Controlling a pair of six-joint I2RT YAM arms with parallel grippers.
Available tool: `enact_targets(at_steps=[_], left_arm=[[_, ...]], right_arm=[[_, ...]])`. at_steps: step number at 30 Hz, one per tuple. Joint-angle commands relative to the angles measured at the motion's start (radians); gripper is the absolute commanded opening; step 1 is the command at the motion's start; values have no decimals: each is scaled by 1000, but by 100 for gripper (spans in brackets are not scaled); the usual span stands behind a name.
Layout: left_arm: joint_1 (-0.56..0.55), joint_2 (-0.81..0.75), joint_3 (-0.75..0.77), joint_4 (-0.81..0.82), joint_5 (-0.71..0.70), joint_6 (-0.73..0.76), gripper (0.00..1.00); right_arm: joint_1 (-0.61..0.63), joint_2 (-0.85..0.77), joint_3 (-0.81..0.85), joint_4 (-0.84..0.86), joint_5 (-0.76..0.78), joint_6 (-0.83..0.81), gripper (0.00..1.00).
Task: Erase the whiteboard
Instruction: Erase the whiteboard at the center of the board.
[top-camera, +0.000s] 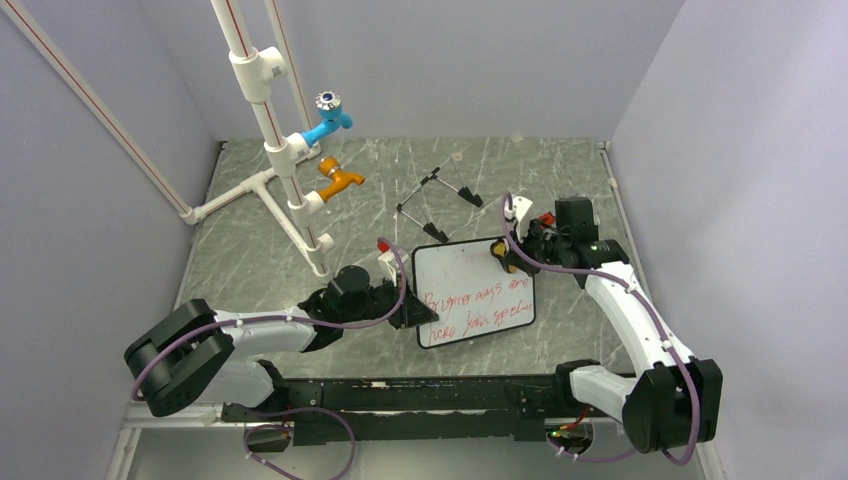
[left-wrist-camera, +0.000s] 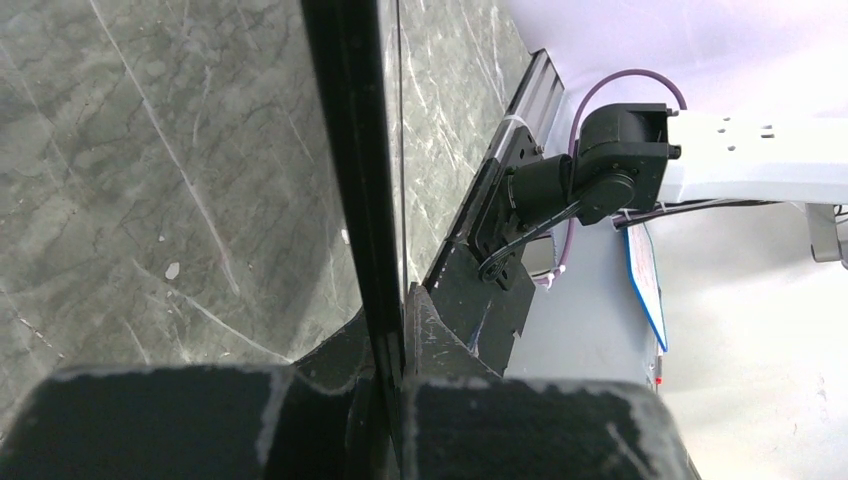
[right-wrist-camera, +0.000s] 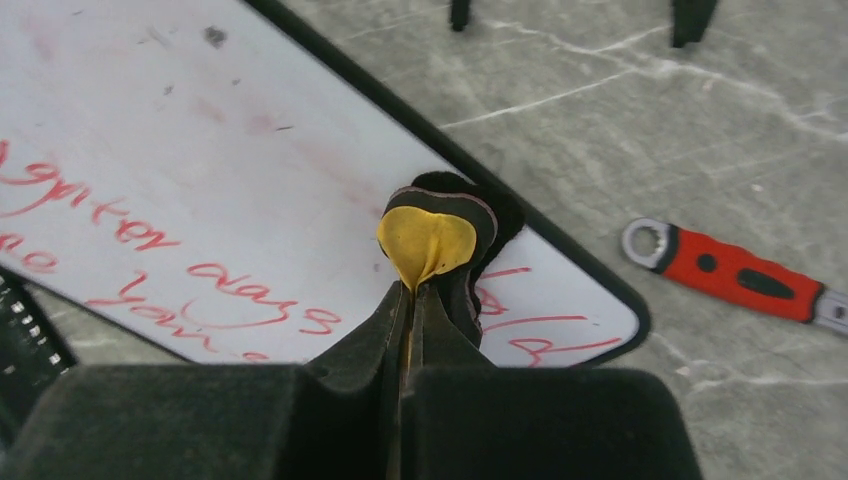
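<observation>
The whiteboard (top-camera: 470, 290) is held up above the middle of the table, white with a thin black frame. Red handwriting covers its near half, and the far half is wiped. My left gripper (top-camera: 415, 312) is shut on the whiteboard's left edge. In the left wrist view that black edge (left-wrist-camera: 350, 150) runs straight up from between my closed left gripper (left-wrist-camera: 385, 350). My right gripper (top-camera: 505, 255) is shut on a yellow-black eraser (right-wrist-camera: 430, 240). It presses the eraser on the whiteboard (right-wrist-camera: 200, 150) near its far right corner, just above the red writing.
A black wire easel (top-camera: 440, 200) stands behind the board. A white pipe frame (top-camera: 280, 170) with a blue tap (top-camera: 328, 122) and an orange tap (top-camera: 340, 180) rises at the back left. A red-handled wrench (right-wrist-camera: 735, 275) lies on the table beside the board's corner.
</observation>
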Motion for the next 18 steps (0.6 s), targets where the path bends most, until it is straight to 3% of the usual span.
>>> enact_targets(at_steps=[1,5,13,18], left_arm=[[-8,-49,15,127,65,42,0],[-6,-46,15,136,69,40,0],[-4,-30,18,147,76,38,0],[-4,-30,19,143,73,36,0]], right_arm=[[-3,22,43,142,169,55,0],[-20,5,-22,116,262,-35,0],[62,-35,-84,-101,-10,-209,0],[115,0,-16,-35,-34,-118,0]])
